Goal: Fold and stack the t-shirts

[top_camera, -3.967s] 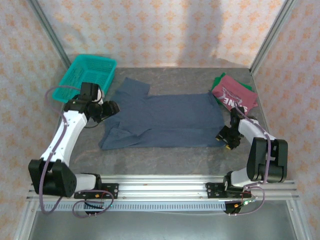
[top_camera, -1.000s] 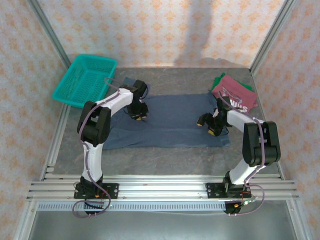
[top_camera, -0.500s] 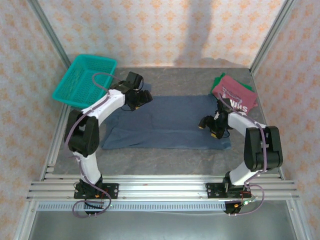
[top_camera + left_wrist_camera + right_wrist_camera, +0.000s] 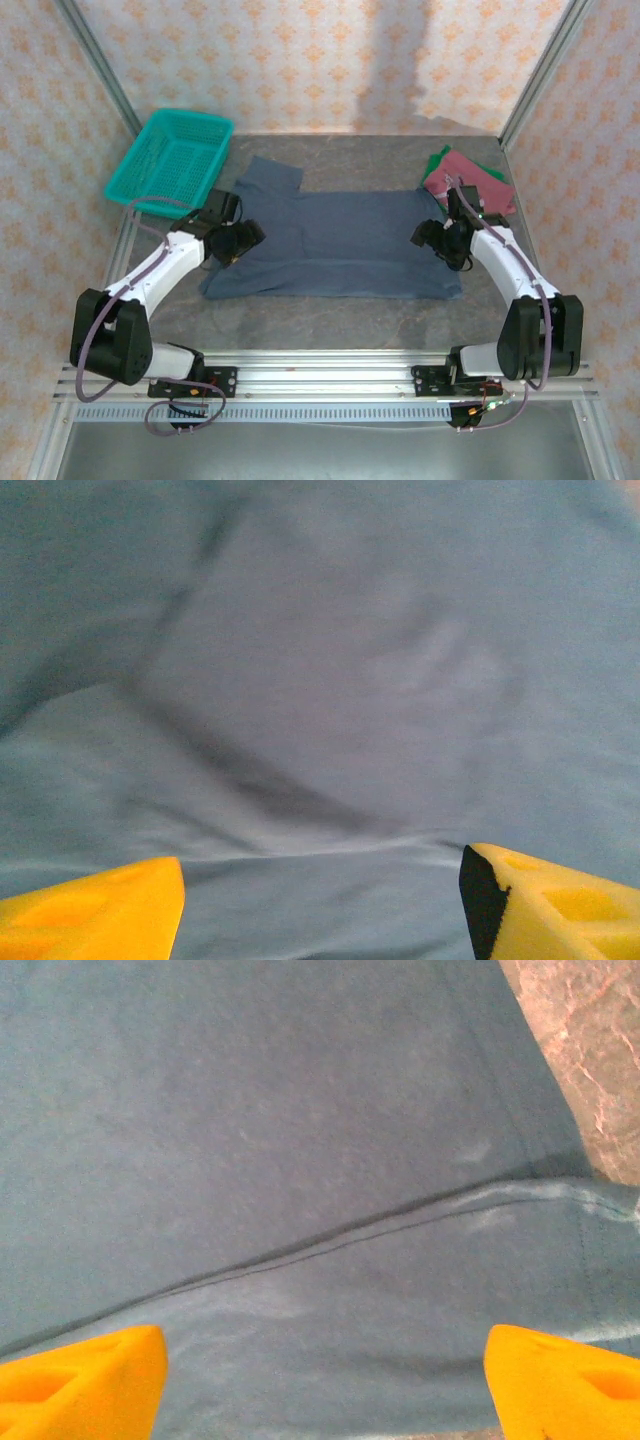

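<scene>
Two wrist views bring the cloth close: the left one has soft creases in the slate-blue t-shirt (image 4: 340, 240), the right one a seam line running diagonally and bare table (image 4: 590, 1060) at its upper right. From overhead, the dark red t-shirt (image 4: 495, 192) lies on the green t-shirt (image 4: 437, 158) at upper right, with a teal basket (image 4: 190, 117) at upper left. Left gripper (image 4: 240, 240) and right gripper (image 4: 430, 235) sit over the blue shirt's left and right ends, jaws spread wide, holding nothing. That shirt lies flat mid-table, long axis left to right, sleeves at the left
</scene>
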